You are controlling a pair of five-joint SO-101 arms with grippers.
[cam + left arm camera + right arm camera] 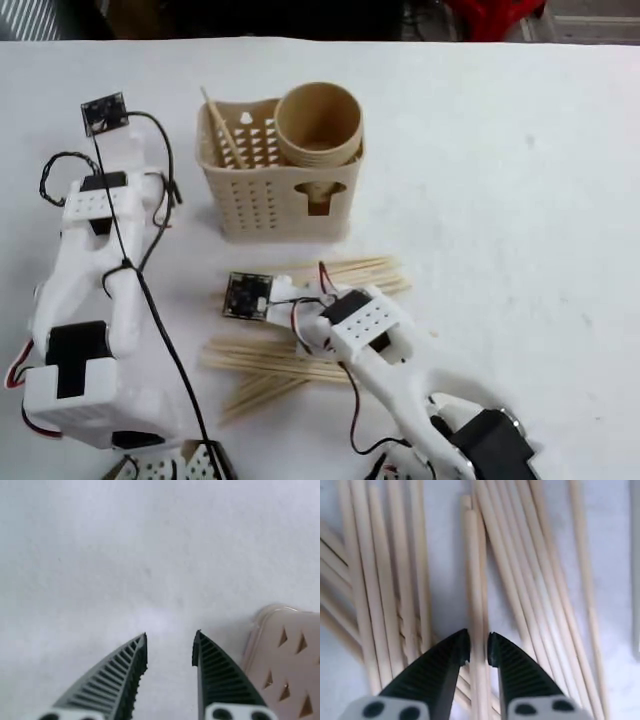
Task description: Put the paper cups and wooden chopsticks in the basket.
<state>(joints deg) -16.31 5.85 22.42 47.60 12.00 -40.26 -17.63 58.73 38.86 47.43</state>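
Note:
A beige perforated basket (262, 205) stands at the back middle of the table, with stacked paper cups (318, 123) and one chopstick (224, 130) inside it. Loose wooden chopsticks lie in front of it, one bunch (355, 270) near the basket and another (262, 365) closer to the front. My right gripper (478, 647) is down among them, its fingers closed to a narrow gap around a pair of chopsticks (475, 565) that lies on the table. My left gripper (170, 647) hangs open over bare table, beside a corner of the basket (285, 650).
The left arm (85, 270) lies along the table's left side, its cable (150, 290) trailing toward the front. The right arm (420, 390) comes in from the front right. The table (520, 200) to the right of the basket is bare white.

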